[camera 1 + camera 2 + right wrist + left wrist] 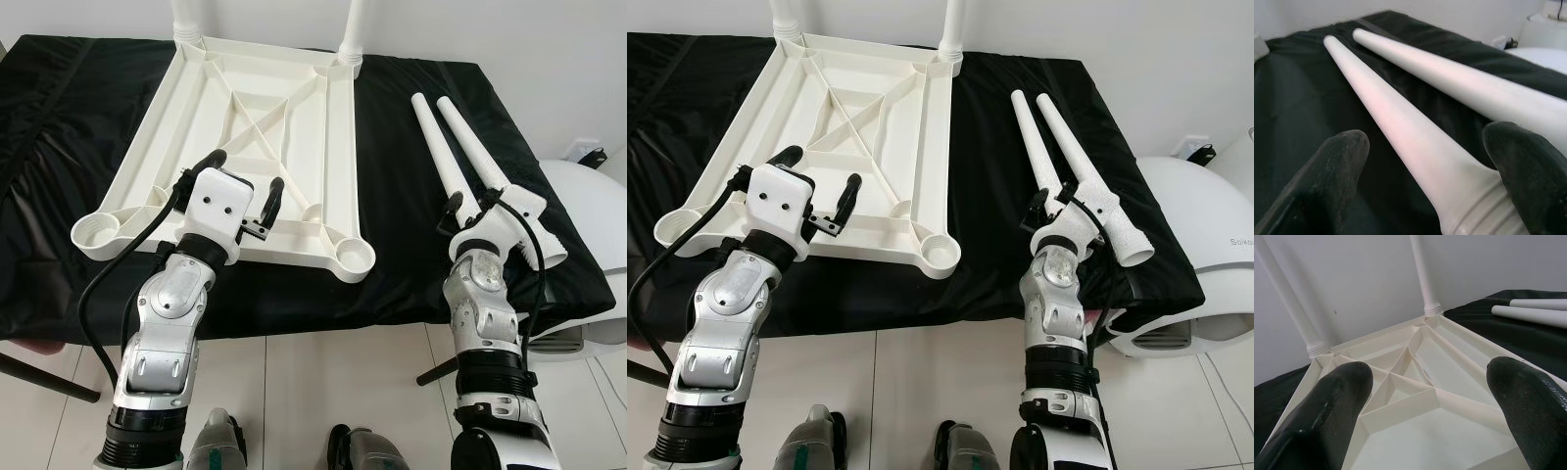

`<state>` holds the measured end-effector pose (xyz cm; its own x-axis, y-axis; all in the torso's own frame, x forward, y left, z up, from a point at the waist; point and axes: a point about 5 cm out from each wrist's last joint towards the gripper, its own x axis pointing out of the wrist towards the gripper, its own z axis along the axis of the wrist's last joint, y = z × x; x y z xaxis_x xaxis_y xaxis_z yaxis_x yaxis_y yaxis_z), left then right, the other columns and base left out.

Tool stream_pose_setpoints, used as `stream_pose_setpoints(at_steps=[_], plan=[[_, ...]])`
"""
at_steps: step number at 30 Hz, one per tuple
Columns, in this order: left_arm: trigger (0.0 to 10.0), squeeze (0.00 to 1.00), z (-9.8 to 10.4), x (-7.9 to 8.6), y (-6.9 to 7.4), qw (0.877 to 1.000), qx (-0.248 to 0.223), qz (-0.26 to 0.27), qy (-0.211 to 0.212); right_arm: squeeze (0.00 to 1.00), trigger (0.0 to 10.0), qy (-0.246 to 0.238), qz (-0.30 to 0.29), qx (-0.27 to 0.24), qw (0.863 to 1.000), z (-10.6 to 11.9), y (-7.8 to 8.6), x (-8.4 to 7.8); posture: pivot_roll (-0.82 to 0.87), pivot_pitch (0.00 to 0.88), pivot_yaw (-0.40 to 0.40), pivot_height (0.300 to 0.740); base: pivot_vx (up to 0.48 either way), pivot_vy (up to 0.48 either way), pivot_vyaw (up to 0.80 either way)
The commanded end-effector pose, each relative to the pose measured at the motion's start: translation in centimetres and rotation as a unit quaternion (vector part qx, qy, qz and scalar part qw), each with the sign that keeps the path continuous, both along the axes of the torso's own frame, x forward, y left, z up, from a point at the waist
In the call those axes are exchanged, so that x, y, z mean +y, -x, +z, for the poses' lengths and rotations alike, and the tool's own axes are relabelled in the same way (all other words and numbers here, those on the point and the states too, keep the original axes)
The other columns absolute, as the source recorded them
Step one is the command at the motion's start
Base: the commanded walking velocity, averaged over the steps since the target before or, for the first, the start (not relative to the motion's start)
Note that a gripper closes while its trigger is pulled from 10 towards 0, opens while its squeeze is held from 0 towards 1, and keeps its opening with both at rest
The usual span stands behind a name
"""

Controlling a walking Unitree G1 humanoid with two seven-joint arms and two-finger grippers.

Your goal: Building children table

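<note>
Tabletop (196, 117) seen upside down, upper left of frame, on black cloth (392, 215); two legs already seated at far corners. Two loose legs (446, 162) laid centre right, long axes toward camera, threaded ends nearest. Right gripper (1425, 166) spread astride nearer leg's threaded end, unclamped. Left gripper (240, 191) spread over tabletop's near edge, nothing held.

Silver jointed arms, white wrist housings, black cables, black-fingered left pincer (242, 183)

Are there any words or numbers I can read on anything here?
"Saiko": grey letters cut off at the picture's edge, on the white machine beside the black-covered table; the reading is uncertain and the rest is out of frame.
No other text is readable.
</note>
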<state>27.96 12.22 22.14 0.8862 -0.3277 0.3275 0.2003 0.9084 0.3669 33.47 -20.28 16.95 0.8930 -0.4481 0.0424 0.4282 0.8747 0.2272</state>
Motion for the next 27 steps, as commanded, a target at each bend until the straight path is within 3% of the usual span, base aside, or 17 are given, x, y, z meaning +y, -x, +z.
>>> stream_pose_setpoints(at_steps=[1,6,12,15,16,19,20,21,27], plan=[[10.0,0.0,-0.1,-0.2,0.2,1.0,0.001,-0.001,0.004,0.0,10.0,-0.026,0.002,0.025,0.999,-0.8,0.0,0.2,0.08,0.103,-0.03,0.74,0.0,0.0,0.0],[10.0,0.0,0.1,-0.3,0.2,1.0,-0.002,-0.002,0.006,0.0,10.0,-0.044,0.019,0.036,0.998,-1.1,0.0,0.8,0.08,0.102,-0.03,0.74,0.0,0.0,0.0],[10.0,0.0,0.2,-0.3,0.1,1.0,-0.004,-0.003,0.008,0.0,10.0,-0.059,0.086,0.046,0.993,-1.3,0.0,2.9,0.08,0.103,-0.03,0.74,0.0,0.0,0.0],[10.0,0.0,0.4,-0.4,0.1,1.0,-0.006,-0.003,0.013,0.0,10.0,-0.076,0.232,-0.044,0.969,0.8,0.7,6.2,0.07,0.102,-0.029,0.74,0.0,0.0,0.0],[10.0,0.0,0.4,-0.4,0.1,1.0,-0.006,-0.003,0.013,0.0,10.0,-0.076,0.232,-0.044,0.969,0.8,0.7,6.2,0.07,0.102,-0.029,0.74,0.0,0.0,0.0],[10.0,0.0,0.5,-0.6,0.0,1.0,-0.006,-0.006,0.017,0.0,10.0,-0.07,0.305,-0.151,0.938,4.0,1.7,7.4,0.07,0.103,-0.027,0.74,0.0,0.0,0.0],[10.0,0.0,0.5,-0.6,0.0,1.0,-0.006,-0.006,0.017,0.0,10.0,-0.07,0.305,-0.151,0.938,4.0,1.7,7.4,0.07,0.103,-0.027,0.74,0.0,0.0,0.0],[10.0,0.0,0.4,-0.7,0.0,1.0,-0.004,-0.007,0.019,0.0,10.0,-0.047,0.297,-0.187,0.935,5.0,2.0,7.0,0.07,0.103,-0.025,0.74,0.0,0.0,0.0],[10.0,0.0,0.4,-1.0,-0.1,1.0,-0.004,-0.012,0.019,0.0,10.0,-0.028,0.255,-0.206,0.944,5.7,1.9,5.6,0.07,0.102,-0.023,0.74,0.0,0.0,0.0]])
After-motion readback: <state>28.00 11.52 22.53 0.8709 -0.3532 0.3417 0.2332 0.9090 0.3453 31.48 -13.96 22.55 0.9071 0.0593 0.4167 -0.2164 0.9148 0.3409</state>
